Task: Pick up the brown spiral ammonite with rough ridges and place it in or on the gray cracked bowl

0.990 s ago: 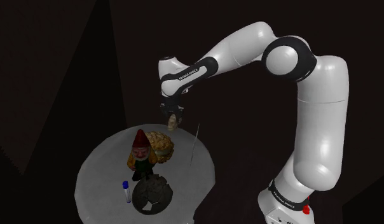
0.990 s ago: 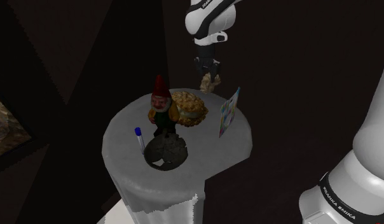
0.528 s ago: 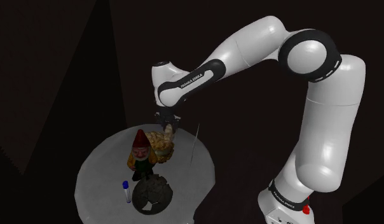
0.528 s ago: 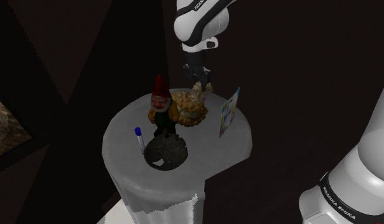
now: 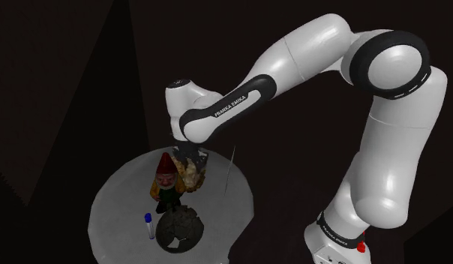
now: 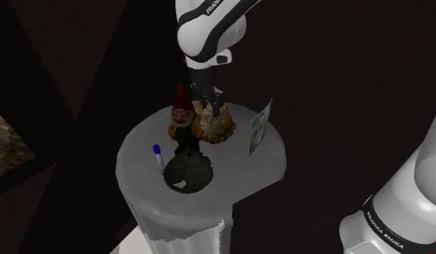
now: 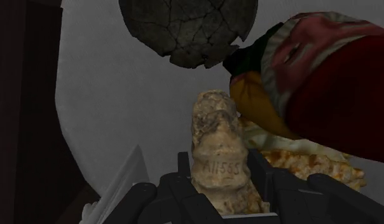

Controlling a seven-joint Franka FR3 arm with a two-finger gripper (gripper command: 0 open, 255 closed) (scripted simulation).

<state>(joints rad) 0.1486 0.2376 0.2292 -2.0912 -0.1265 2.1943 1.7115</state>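
The jaws pinch the tan, ridged ammonite [image 7: 216, 149] between them, low over the round grey bench [image 5: 116, 196]; it hangs just beside the gnome [image 5: 166, 180], perhaps touching a yellowish lumpy object [image 6: 219, 130]; the cracked grey bowl [image 7: 184, 28] sits apart, on the gnome's other side.

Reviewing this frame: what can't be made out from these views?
Ammonite: wrist view, base hidden by the pincer; in both exterior views it merges with the yellow lump behind, contact unclear.
Bowl: wrist view, part cut off by the picture's edge.
Gnome: wrist view, partly cut off by the edge.
Card: second exterior view, print too small to read.
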